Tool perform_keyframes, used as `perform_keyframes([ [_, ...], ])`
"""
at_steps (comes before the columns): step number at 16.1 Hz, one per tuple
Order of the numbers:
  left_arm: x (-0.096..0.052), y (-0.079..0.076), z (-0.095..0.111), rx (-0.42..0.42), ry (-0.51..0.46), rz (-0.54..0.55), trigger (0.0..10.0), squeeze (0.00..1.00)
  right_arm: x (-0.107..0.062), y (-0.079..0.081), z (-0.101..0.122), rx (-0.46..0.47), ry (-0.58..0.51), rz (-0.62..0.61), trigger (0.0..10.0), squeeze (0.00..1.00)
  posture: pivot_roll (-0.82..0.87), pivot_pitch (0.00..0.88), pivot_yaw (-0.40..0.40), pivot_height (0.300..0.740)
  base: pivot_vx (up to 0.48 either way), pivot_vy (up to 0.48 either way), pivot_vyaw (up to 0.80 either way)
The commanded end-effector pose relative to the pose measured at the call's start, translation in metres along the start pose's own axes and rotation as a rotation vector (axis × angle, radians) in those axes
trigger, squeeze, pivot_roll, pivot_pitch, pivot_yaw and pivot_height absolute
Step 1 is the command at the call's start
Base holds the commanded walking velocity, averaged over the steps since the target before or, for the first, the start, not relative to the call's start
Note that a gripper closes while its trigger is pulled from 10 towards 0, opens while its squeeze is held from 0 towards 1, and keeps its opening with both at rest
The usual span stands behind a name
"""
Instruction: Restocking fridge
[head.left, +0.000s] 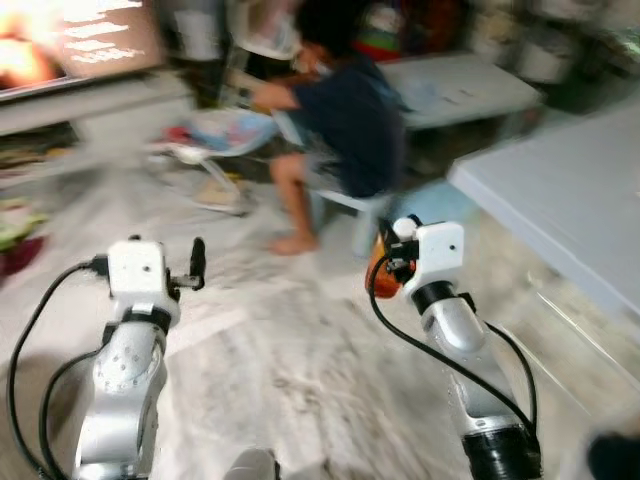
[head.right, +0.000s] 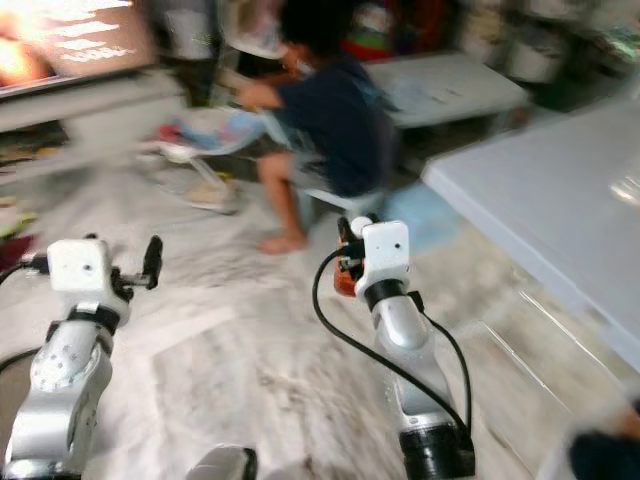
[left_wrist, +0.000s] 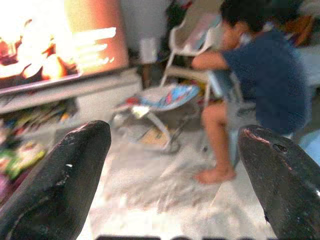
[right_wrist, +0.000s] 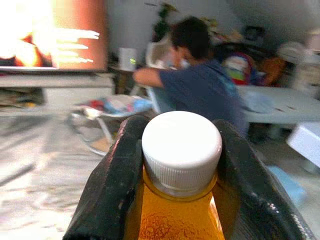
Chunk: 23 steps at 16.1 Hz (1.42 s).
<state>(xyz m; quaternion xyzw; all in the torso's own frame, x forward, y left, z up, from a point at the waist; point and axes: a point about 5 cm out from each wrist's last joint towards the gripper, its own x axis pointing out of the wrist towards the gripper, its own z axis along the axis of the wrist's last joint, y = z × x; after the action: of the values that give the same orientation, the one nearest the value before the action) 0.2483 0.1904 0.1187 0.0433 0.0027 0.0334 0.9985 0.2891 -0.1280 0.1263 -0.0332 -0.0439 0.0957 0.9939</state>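
The right gripper (right_wrist: 180, 190) was closed on an orange bottle (right_wrist: 180, 215). Its two black fingers (right_wrist: 112, 185) pressed against the shoulders on either side, just below the white ribbed cap (right_wrist: 181, 147). The bottle's long axis ran upright across the fingers, cap pointing up. In the head views, the bottle (head.left: 382, 275) showed as an orange patch at the front of the right gripper (head.left: 395, 262), carried above the marbled floor (head.left: 300, 350).

The left gripper (left_wrist: 175, 165) was wide open and empty, both fingers (left_wrist: 65, 170) well apart, with only floor between them.

No fridge could be made out in the blurred pictures. A seated person (head.left: 335, 120) was ahead of the bottle, a bright screen (head.left: 60, 40) lay further left, and a pale table (head.left: 570, 190) stood to the bottle's right.

Judgement: the transport step was in progress; the right arm carried the item, and the left was free to open a door.
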Motion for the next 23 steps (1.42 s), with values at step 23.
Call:
perform_keyframes([
  [23,-0.026,0.001,-0.026,0.013,0.109,-0.050,10.0,0.00,-0.031,-0.010,-0.009,-0.086,0.032,-0.007,10.0,0.00,0.11,0.000,-0.016,0.740,0.000,0.085,0.59],
])
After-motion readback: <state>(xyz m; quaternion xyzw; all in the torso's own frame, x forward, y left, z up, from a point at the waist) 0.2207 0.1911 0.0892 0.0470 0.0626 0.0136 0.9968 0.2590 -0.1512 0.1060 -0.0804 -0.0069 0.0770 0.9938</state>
